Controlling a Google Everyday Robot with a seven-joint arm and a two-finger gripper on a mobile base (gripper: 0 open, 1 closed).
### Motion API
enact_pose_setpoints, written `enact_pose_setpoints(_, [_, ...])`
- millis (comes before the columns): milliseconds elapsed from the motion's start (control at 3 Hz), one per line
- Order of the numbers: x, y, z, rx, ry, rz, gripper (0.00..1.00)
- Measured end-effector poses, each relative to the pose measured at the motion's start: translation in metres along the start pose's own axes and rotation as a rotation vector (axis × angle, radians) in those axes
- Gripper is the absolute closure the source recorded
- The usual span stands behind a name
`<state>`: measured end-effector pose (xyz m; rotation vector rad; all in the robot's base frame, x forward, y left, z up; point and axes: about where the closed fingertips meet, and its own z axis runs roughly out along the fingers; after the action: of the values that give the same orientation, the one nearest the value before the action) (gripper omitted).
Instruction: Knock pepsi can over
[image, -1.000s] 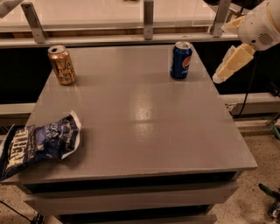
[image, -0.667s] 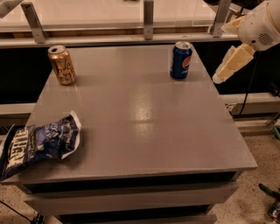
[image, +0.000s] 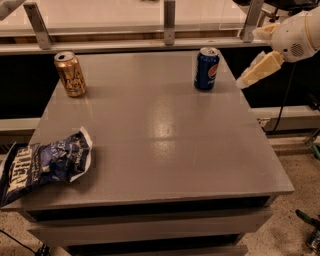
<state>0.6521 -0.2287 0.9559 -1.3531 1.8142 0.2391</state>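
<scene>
The pepsi can (image: 206, 68) is dark blue with a round red-white-blue logo and a silver top. It stands upright near the back right of the grey table (image: 160, 135). My gripper (image: 251, 74) is cream-coloured and hangs off the table's right edge. It is just right of the can, at about the can's height and a short gap away from it. It holds nothing that I can see.
A gold can (image: 70, 74) stands upright at the back left of the table. A crumpled blue chip bag (image: 44, 164) lies at the front left edge. A metal railing (image: 169, 22) runs behind the table. The floor drops off to the right.
My gripper has shifted slightly left toward the pepsi can. The can, gold can and bag have not moved.
</scene>
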Motion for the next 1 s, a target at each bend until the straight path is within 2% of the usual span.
enact_pose_setpoints(333, [0.006,-0.017,0.024,-0.007,-0.138,0.082,0.00])
enact_pose_setpoints(667, [0.009,-0.024,0.042,-0.023,-0.264,0.165,0.00])
enact_pose_setpoints(1000, [0.008,-0.027,0.056,-0.034,-0.366,0.215,0.00])
